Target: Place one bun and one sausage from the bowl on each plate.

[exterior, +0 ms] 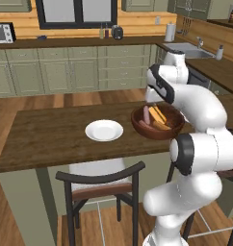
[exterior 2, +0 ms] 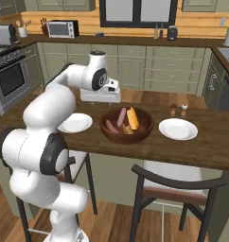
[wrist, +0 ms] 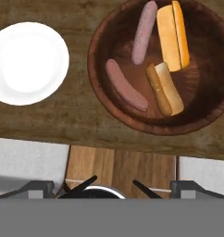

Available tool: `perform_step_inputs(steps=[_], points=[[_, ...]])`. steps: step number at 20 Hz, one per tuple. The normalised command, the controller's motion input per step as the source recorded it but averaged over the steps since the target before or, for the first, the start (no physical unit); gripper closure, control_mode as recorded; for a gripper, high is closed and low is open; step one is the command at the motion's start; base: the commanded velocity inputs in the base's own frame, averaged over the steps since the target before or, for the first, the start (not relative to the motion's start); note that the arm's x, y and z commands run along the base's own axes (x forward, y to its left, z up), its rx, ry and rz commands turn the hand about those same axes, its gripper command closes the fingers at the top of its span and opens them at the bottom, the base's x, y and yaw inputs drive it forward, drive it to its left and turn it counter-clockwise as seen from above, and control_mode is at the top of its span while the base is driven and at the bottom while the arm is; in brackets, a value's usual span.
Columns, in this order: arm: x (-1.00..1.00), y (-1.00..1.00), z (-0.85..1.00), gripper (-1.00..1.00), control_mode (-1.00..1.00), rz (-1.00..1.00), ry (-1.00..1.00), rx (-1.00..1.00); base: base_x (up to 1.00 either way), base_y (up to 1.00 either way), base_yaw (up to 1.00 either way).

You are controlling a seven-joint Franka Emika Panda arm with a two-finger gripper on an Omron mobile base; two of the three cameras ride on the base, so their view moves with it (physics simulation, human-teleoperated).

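The wooden bowl (wrist: 204,99) (exterior 2: 135,136) (exterior: 154,133) stands on the table and holds all the food. In it lie two sausages (wrist: 144,32) (wrist: 125,85) and two buns (wrist: 173,34) (wrist: 165,89). One white plate (wrist: 30,62) (exterior 2: 74,123) (exterior: 104,130) lies bare to the left of the bowl. A second plate (exterior 2: 178,128) lies bare to its right. My gripper (wrist: 113,187) (exterior 2: 100,99) hangs high over the table's near edge, between the left plate and the bowl. Its jaws stand wide open with nothing between them.
Two small shakers (exterior 2: 178,111) stand behind the right plate. Dark chairs (exterior: 101,178) (exterior 2: 178,189) are tucked under the table's (exterior: 41,139) near edge. Kitchen counters and cabinets run along the far wall.
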Motion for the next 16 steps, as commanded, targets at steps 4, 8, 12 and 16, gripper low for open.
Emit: perform_step_inputs(steps=[4,8,12,16], points=[[0.44,-0.19,-0.62,-1.0,-1.0,0.0,0.08,-0.04,0.0,0.0,0.0],[0.61,-0.07,-0.6,-1.0,-1.0,-0.04,0.08,0.0,0.0,0.0,0.0],[0.66,-0.16,-0.56,-1.0,-1.0,-0.05,0.04,0.0,0.0,0.0,0.0],[0.65,-0.08,-0.52,-1.0,-1.0,-0.03,0.0,0.0,0.0,0.0,0.0]])
